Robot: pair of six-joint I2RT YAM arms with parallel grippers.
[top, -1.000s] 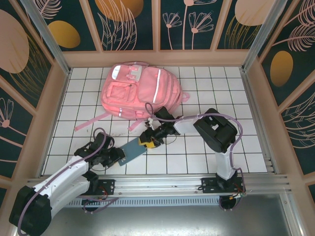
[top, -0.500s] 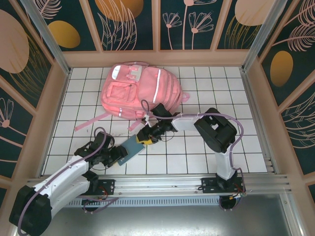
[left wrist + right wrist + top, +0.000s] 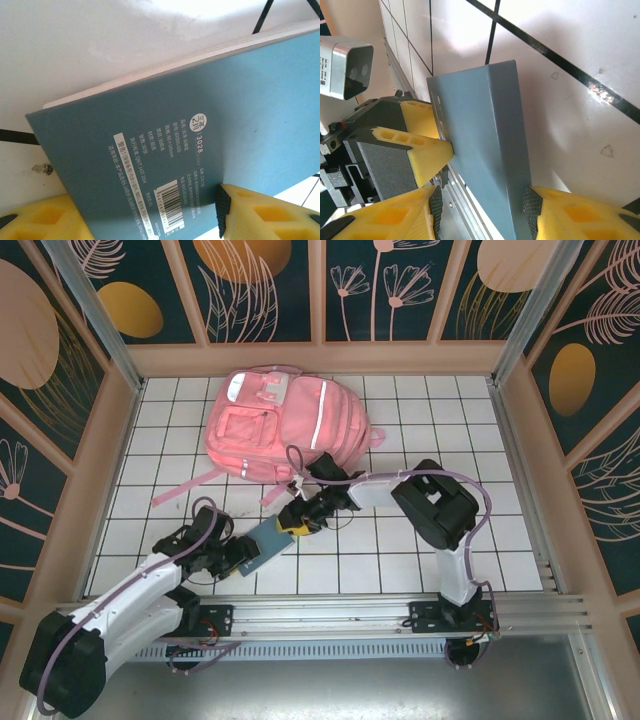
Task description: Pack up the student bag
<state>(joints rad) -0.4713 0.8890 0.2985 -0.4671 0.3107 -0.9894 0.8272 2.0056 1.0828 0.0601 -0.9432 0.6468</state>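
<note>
Far and left of centre on the table [image 3: 400,570]: the bag [image 3: 280,425], lying flat. Just nearer than it, a blue book [image 3: 268,539], with the right gripper open around its far-right end. At the near-left end, the left gripper [image 3: 238,558], fingers astride the cover; open, not gripping.

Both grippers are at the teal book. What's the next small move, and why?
Probably close the right gripper on the teal softcover book. The right gripper is open around its far end, nearer the big pink fabric backpack, so closing should give a hold for carrying.
</note>
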